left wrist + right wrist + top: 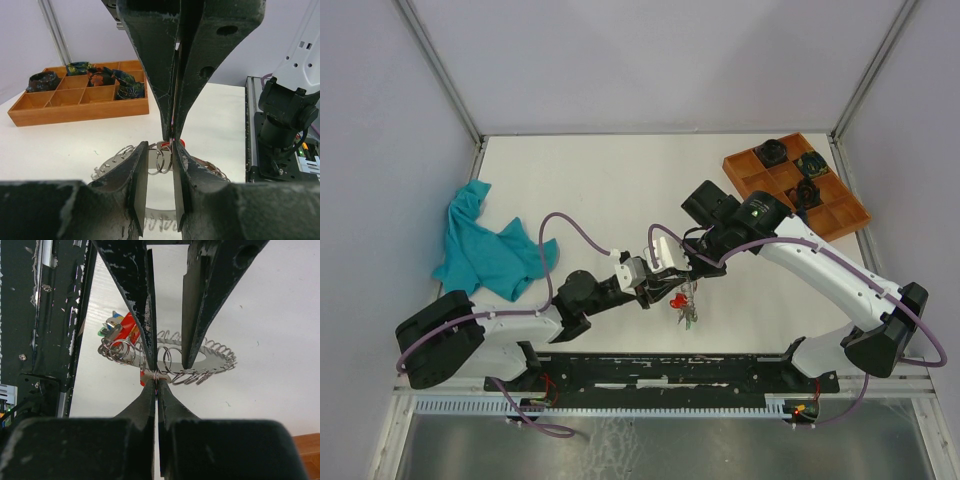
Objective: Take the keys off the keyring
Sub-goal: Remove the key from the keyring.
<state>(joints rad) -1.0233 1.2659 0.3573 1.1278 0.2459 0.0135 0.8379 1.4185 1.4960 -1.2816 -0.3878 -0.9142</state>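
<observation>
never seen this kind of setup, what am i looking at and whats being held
Two white-and-black robot arms, left arm and right arm, are bolted to a white table. One picture looks down from above; the others come from wrist cameras. On the table: a teal cloth and an orange compartment tray. Between the grippers: silver keys with coloured tags on a coiled wire ring. The right gripper is shut on a small metal ring; the left gripper straddles others, grip unclear.
</observation>
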